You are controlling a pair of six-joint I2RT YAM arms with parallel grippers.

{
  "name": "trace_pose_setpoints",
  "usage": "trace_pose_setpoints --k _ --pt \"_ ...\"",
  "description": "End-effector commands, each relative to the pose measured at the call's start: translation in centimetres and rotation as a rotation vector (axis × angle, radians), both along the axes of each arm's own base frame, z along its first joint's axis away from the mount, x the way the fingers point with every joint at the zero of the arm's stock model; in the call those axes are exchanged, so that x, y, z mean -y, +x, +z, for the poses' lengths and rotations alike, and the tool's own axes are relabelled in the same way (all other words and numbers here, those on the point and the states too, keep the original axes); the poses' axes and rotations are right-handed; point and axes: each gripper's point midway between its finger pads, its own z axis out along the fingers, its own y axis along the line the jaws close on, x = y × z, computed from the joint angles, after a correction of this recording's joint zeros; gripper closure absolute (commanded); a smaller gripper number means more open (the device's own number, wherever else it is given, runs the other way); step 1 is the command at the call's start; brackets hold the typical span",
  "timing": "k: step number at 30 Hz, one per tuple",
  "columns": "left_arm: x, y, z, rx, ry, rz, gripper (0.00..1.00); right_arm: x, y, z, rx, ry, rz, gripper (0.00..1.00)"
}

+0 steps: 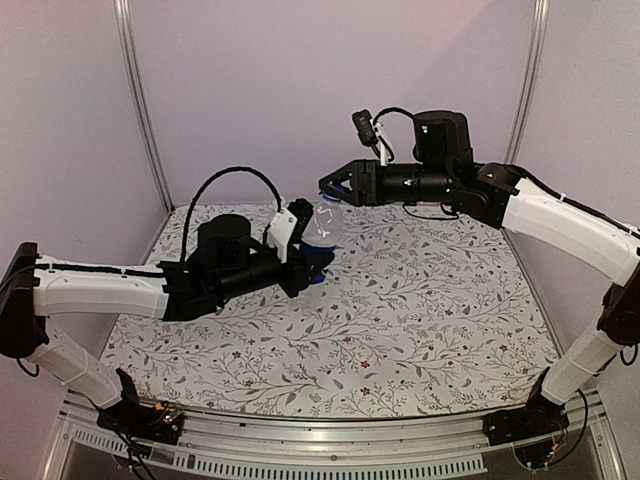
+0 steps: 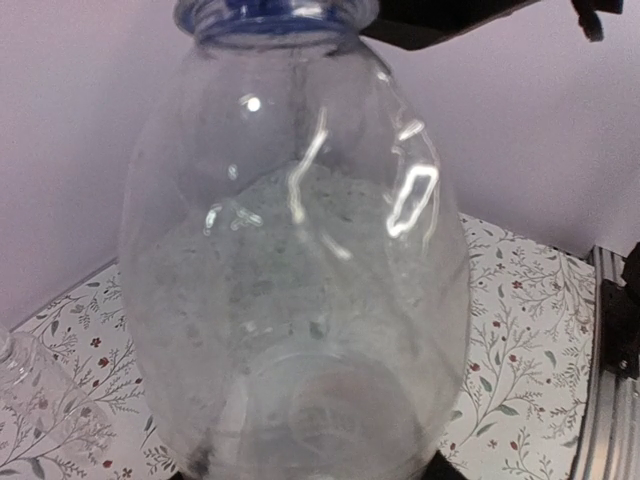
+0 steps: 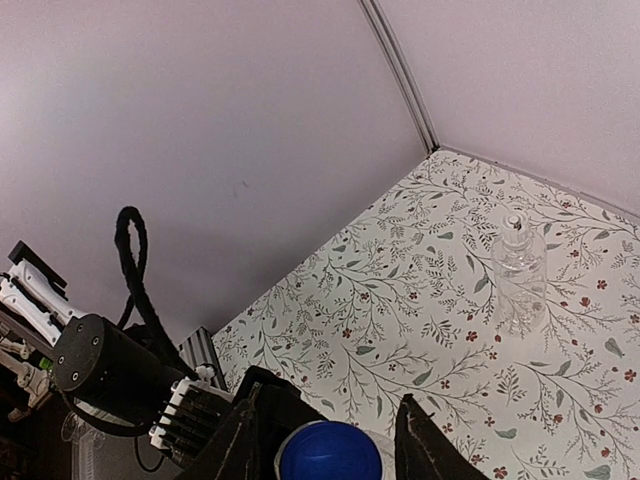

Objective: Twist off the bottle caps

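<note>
My left claw (image 1: 306, 254) is clamped around the body of a clear bottle (image 1: 323, 230). Its long axis is close to upright, the neck pointing up at my right claw (image 1: 329, 189). That claw's jaws stand narrowly on either side of the blue cap (image 3: 330, 452); I cannot tell whether they press on it. Well apart, the plain bottle (image 3: 518, 275) stands upright on the flowered counter (image 1: 430, 300), no cap on top.

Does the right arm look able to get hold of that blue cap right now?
Probably yes. The blue cap sits between the right gripper's open fingers with nothing in the way, while the left gripper holds the clear bottle up to it.
</note>
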Motion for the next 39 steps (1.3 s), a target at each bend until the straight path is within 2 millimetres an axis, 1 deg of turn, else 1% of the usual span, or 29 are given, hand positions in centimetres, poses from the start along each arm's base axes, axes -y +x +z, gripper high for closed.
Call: trace_pose_setpoints --k 1,7,10,17,19,21,23,25,29,31,32,34,37,39 --pt "0.6 0.0 1.1 0.008 -0.025 0.001 0.62 -0.4 0.2 -1.6 -0.013 -0.033 -0.006 0.55" --pt "0.6 -0.1 1.0 0.008 -0.024 0.001 0.62 -0.5 0.3 -1.9 -0.015 -0.041 -0.005 0.56" --pt "0.5 0.0 1.1 0.010 -0.025 0.004 0.62 -0.6 0.3 -2.2 -0.018 -0.048 -0.005 0.57" --pt "0.5 -0.1 1.1 0.008 -0.027 0.002 0.62 -0.4 0.1 -1.5 0.014 -0.039 0.003 0.75" --pt "0.7 -0.3 1.2 0.009 -0.032 -0.017 0.62 -0.4 -0.2 -1.0 0.046 -0.033 0.023 0.80" --pt "0.9 -0.9 1.4 0.012 -0.046 -0.051 0.62 -0.3 -0.8 -0.1 0.090 -0.024 0.057 0.84" --pt "1.5 -2.0 1.7 0.015 -0.066 -0.126 0.62 -0.4 -1.9 0.8 0.161 -0.017 0.128 0.87" --pt "2.2 -3.7 2.1 0.023 -0.096 -0.231 0.62 -0.4 -3.4 1.5 0.232 -0.009 0.227 0.89" --pt "3.1 -8.3 3.5 0.038 -0.170 -0.499 0.62 0.2 -7.9 2.6 0.392 0.030 0.507 0.87" --pt "3.2 -10.4 3.9 0.035 -0.201 -0.623 0.61 0.9 -9.8 3.1 0.419 0.069 0.629 0.86" --pt "3.2 -11.5 4.0 0.028 -0.212 -0.687 0.61 1.2 -10.3 3.3 0.434 0.081 0.669 0.85" --pt "3.2 -12.7 4.2 0.014 -0.228 -0.761 0.62 1.9 -10.9 3.5 0.430 0.101 0.737 0.85" --pt "3.2 -13.5 4.3 -0.011 -0.240 -0.824 0.62 2.5 -11.1 3.5 0.415 0.111 0.793 0.85" --pt "3.1 -13.5 4.4 -0.024 -0.245 -0.843 0.62 2.7 -11.1 3.4 0.417 0.113 0.810 0.85"
